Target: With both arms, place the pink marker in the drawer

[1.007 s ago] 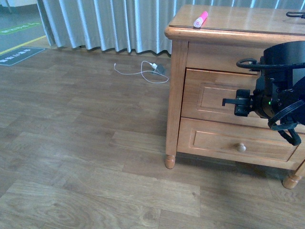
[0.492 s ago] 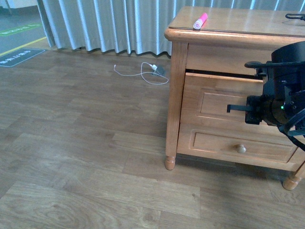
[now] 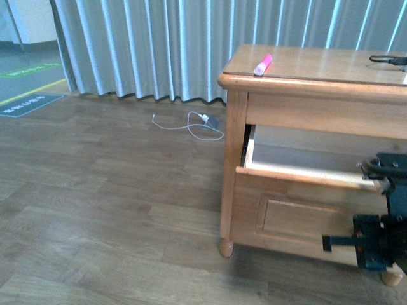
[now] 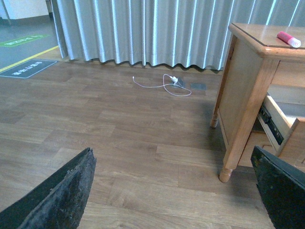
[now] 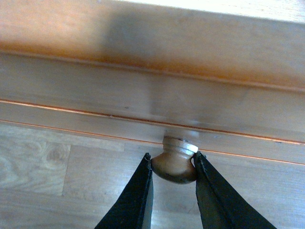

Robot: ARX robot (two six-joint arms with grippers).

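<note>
The pink marker (image 3: pixel 262 64) lies on the dresser top near its front left corner; it also shows in the left wrist view (image 4: pixel 289 39). The top drawer (image 3: pixel 305 166) is pulled out, its pale interior showing. My right gripper (image 5: pixel 173 164) is shut on the drawer knob (image 5: pixel 174 162), one finger on each side. The right arm (image 3: pixel 381 241) shows low at the right of the front view. My left gripper (image 4: pixel 174 191) is open and empty above the floor, left of the dresser, with its fingertips (image 4: pixel 71 191) far apart.
The dresser (image 3: pixel 232 152) stands on a wood floor before grey curtains. A white cable with a charger (image 3: pixel 197 124) lies on the floor near the curtain. A black object (image 3: pixel 388 60) lies on the dresser top at the right. The lower drawer front (image 3: pixel 299 219) is closed.
The top drawer has slid from nearly closed to well open. My right arm has moved back and lower in the front view with the knob, and the view has shifted.
</note>
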